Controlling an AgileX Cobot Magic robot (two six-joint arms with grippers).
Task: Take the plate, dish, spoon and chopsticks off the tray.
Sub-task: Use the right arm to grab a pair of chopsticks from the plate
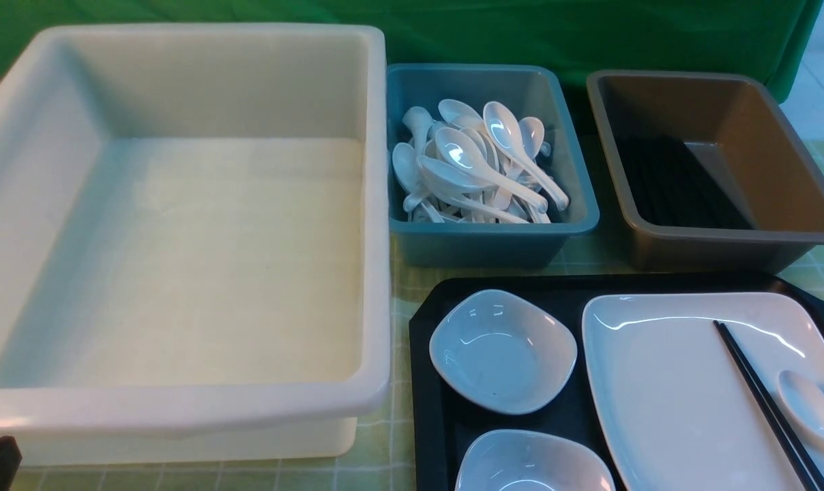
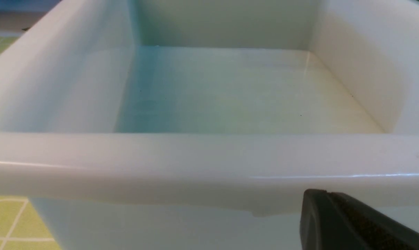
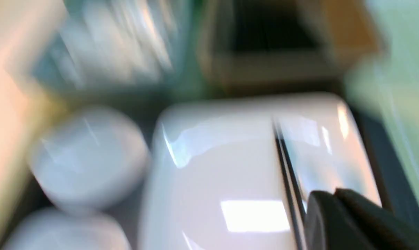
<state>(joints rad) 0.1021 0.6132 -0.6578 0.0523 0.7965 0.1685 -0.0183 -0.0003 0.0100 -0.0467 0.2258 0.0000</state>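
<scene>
The black tray (image 1: 569, 290) lies at the front right and carries the large white plate (image 1: 671, 382). Black chopsticks (image 1: 763, 401) lie slantwise on the plate, with a white spoon (image 1: 811, 409) beside them. Two small deep dishes (image 1: 502, 351) (image 1: 531, 467) stand on the tray left of the plate. My right gripper (image 3: 329, 194) moves shut, high up and short of the plate (image 3: 223, 166), with nothing visibly in it; the blur hides the spoon there. My left gripper (image 2: 320, 194) is shut and empty, low before the white bin's near wall.
A large empty white bin (image 1: 180, 402) fills the left. Behind the tray stand a blue bin (image 1: 576, 170) holding several white spoons and a brown bin (image 1: 787, 170) with black chopsticks inside. A green checked cloth covers the table.
</scene>
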